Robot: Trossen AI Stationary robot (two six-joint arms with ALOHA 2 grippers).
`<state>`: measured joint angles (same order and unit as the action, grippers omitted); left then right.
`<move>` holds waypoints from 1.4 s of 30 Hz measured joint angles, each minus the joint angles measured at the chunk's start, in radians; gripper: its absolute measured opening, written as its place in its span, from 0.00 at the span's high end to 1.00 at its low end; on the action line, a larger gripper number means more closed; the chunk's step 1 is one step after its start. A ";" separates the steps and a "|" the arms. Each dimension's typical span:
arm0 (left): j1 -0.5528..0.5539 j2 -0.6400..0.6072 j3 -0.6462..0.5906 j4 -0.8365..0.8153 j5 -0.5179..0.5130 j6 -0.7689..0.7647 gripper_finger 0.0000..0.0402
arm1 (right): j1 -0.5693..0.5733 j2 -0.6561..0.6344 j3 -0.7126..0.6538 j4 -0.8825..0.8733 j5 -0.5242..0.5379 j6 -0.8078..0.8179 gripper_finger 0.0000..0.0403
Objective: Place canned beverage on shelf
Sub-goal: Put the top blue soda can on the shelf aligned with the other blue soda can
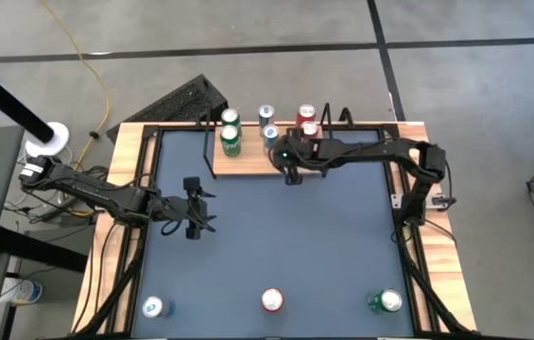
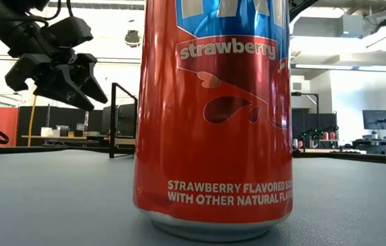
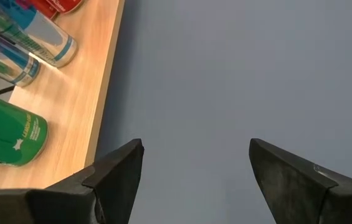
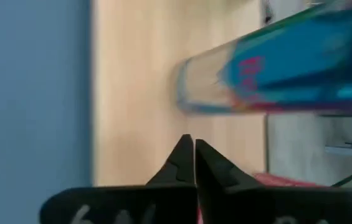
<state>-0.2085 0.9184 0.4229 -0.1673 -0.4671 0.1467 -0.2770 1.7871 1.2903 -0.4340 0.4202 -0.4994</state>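
Blue can (image 4: 275,65) beyond shut right jaws

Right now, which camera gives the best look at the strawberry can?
The low view: the strawberry can fills the frame, upright on the table, label readable. The high view shows only its top near the front edge. Neither wrist view shows it clearly.

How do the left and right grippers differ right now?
The left gripper hangs over bare table mid-left with fingers spread wide; the right gripper sits at the shelf edge beside the cans, fingers pressed shut. The left is far from any can; the right is close to a blue can. Both hold nothing.
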 joint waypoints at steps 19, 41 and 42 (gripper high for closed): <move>0.000 0.000 0.000 0.001 0.010 -0.002 0.30 | -0.085 0.001 -0.006 0.130 0.000 0.032 1.00; 0.000 0.000 0.000 0.000 0.014 -0.002 0.30 | -0.103 0.065 -0.005 0.208 -0.107 0.050 1.00; 0.000 0.000 0.000 0.000 0.014 -0.002 0.30 | -0.101 0.065 -0.005 0.214 -0.108 0.052 1.00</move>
<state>-0.2085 0.9180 0.4229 -0.1677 -0.4530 0.1448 -0.3780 1.8523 1.2854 -0.2197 0.3126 -0.4475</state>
